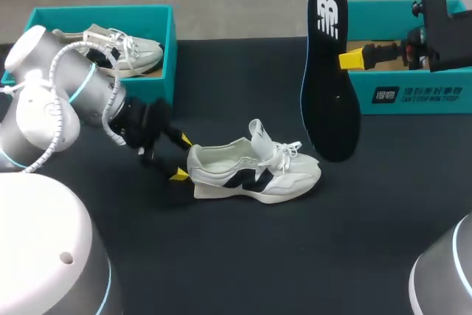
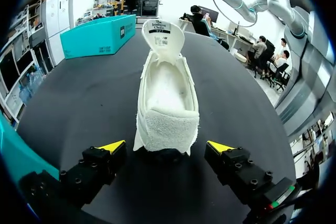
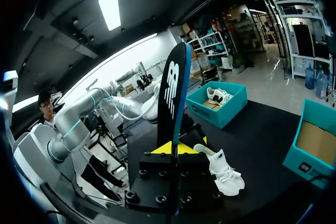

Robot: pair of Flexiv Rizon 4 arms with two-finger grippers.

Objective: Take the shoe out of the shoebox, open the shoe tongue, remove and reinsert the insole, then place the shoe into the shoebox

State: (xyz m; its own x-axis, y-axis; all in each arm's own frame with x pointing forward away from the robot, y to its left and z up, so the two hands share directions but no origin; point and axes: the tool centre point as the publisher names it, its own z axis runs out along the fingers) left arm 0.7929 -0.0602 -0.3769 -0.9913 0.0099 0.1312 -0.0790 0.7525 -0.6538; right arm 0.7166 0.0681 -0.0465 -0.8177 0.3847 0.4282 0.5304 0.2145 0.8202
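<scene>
at the heel of the shoe, on the black table, the left pincer is seen with its two yellow-tipped fingers spread wide. one finger is set to either side of the heel, and neither is shown touching it. in the left wrist view the shoe lies straight ahead of the left pincer, upright on its sole, heel nearest and toe pointing away. a strip of table is visible between each fingertip and the heel. the tongue stands raised at the far end of the opening, and the inside of the shoe is laid bare.

the insole is gripped by the right pincer — clamped from both sides at about mid-length and held on end, its black face turned toward the head camera. its lower end is just beyond the shoe's toe; whether it touches the table cannot be told. in the right wrist view the insole is seen at a slant, rising from between the fingers of the right pincer, with the shoe on the table ahead of and below them.

an open teal shoebox lies just behind the right pincer. a second teal box is set beyond the left pincer — another pale shoe is in it.
</scene>
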